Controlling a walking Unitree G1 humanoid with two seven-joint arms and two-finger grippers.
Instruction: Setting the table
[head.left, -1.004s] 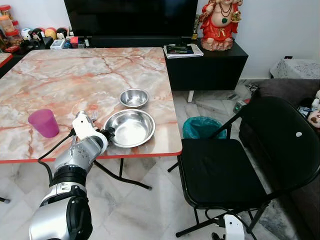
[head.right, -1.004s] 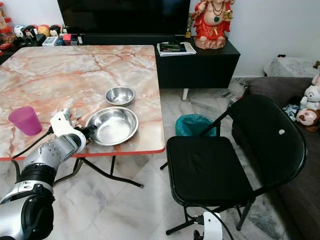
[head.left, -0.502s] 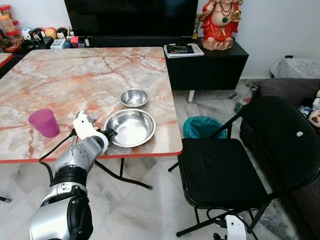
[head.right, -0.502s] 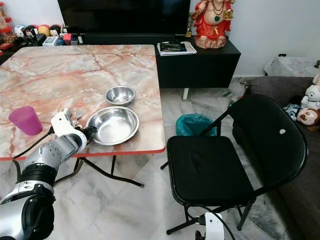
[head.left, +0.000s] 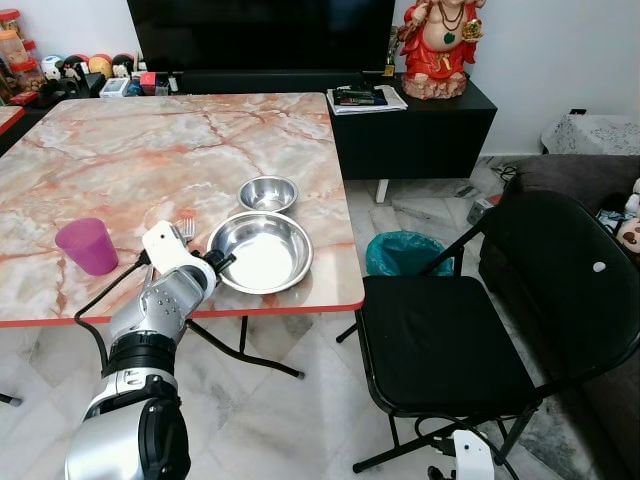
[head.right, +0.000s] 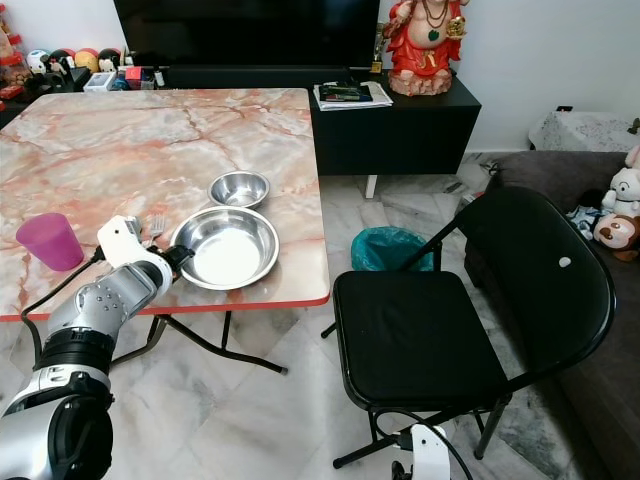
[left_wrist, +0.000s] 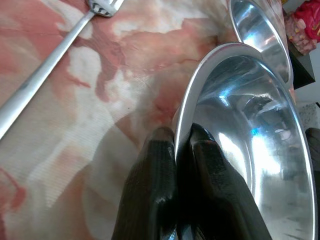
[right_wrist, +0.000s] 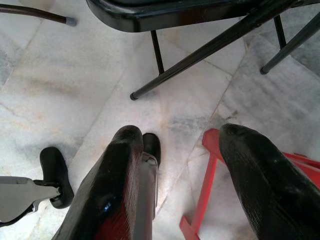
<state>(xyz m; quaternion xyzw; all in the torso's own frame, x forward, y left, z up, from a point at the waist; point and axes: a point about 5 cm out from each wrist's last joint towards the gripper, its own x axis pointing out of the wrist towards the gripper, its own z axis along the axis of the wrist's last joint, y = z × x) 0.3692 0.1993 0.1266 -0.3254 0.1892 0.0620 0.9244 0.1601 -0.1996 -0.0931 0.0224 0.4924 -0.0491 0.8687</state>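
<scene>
A marble table (head.left: 120, 160) stands left of a black folding chair (head.left: 470, 340); near its right front edge sits a large steel bowl (head.left: 262, 252), empty, with a smaller empty bowl (head.left: 268, 193) just behind. The left gripper (left_wrist: 176, 145) pinches the large bowl's left rim, a fork (left_wrist: 45, 70) lies beside it, tines pointing far, and a pink cup (head.left: 87, 245) stands farther left. The right gripper (right_wrist: 182, 165) hangs over the floor, fingers spread.

Fork (left_wrist: 47, 70) handle cut off by frame edge beside large bowl (left_wrist: 250, 145). Small bowl (left_wrist: 260, 35) partly cropped. Fork mostly hidden behind left pincer (head.left: 218, 265).
</scene>
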